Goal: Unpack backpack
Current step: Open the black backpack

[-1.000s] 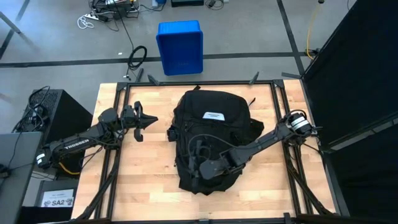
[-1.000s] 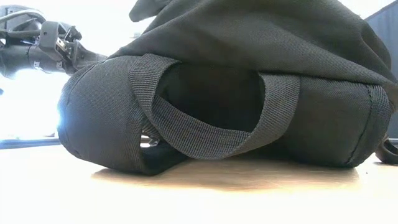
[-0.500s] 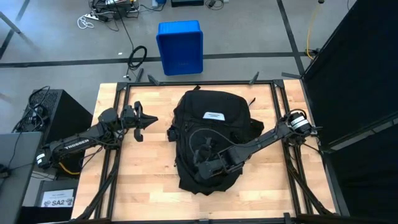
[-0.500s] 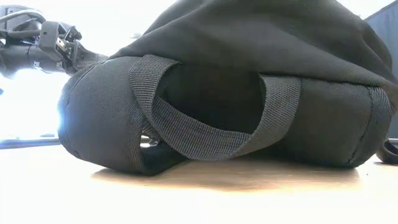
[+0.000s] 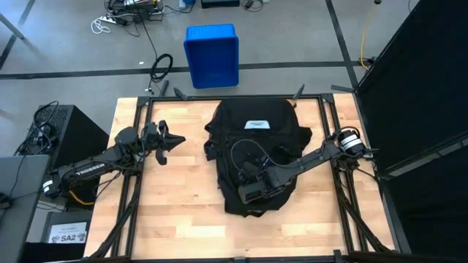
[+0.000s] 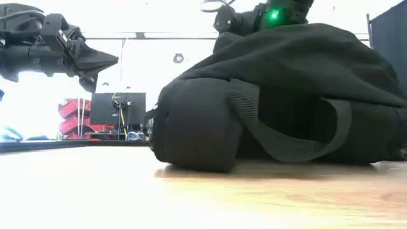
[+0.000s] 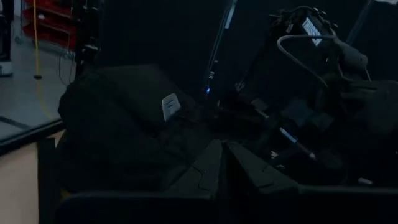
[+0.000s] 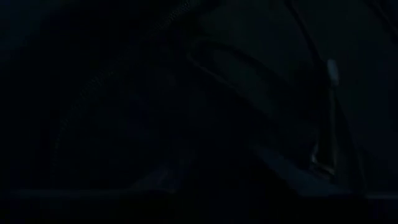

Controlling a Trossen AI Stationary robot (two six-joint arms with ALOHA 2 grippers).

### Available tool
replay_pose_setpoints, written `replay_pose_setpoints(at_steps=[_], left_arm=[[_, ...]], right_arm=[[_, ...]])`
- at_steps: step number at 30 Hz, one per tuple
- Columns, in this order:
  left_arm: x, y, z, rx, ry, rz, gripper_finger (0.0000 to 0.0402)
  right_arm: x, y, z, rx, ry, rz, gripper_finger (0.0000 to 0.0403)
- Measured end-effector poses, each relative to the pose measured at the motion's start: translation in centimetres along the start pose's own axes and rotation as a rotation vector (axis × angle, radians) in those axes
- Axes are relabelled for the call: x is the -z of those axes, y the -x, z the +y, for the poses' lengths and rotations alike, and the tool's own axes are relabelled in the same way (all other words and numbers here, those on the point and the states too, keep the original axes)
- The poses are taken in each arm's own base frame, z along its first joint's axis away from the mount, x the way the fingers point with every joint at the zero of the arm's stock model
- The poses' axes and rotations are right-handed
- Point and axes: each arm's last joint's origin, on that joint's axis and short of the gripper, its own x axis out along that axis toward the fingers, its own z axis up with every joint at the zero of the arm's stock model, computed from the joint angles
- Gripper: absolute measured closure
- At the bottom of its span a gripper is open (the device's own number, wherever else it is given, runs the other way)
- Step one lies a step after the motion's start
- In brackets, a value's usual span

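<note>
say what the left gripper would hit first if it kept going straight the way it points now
Probably the large black fabric backpack. The left gripper points across bare wooden table toward the bag's near side, nothing between them. It hangs above the table, so contact height is unclear.

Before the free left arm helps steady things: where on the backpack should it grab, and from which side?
Take the webbing handle loop on the backpack end. It stands off the fabric, so a claw finger can slip through, approaching low from that end. The left claw waits beside the bag.

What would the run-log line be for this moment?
task: unpack backpack | backpack: lying on table | right gripper: on backpack's near end | left gripper: hovering beside backpack, apart | unpacked: nothing visible
</note>
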Motion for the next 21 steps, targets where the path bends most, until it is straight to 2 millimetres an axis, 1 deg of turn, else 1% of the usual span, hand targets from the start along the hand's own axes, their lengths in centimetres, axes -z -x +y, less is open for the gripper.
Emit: replay_pose_setpoints(at_steps=[4, 7, 11, 14, 17, 21], left_arm=[[0.0, 0.0, 0.0, 0.0, 0.002, 0.0, 0.0401], [0.1, 0.0, 0.0, 0.013, 0.063, 0.011, 0.0401], [0.3, -0.1, -0.4, 0.129, 0.048, 0.068, 0.0401], [0.6, -0.3, -0.7, 0.169, 0.026, 0.099, 0.0401], [0.9, -0.5, -0.9, 0.162, -0.002, 0.11, 0.0401], [1.3, -0.8, -1.0, 0.137, 0.005, 0.133, 0.0401]], right_arm=[[0.0, 0.3, 0.3, -0.031, -0.008, 0.007, 0.0307], [-0.4, 0.8, 0.9, -0.069, 0.0, -0.02, 0.0307], [-1.2, 1.3, 1.6, -0.123, 0.024, -0.081, 0.0309], [-1.9, 1.5, 2.1, -0.172, 0.055, -0.14, 0.0309], [-2.6, 1.6, 2.5, -0.218, 0.077, -0.2, 0.0309], [-3.2, 1.8, 2.9, -0.251, 0.119, -0.26, 0.0311]])
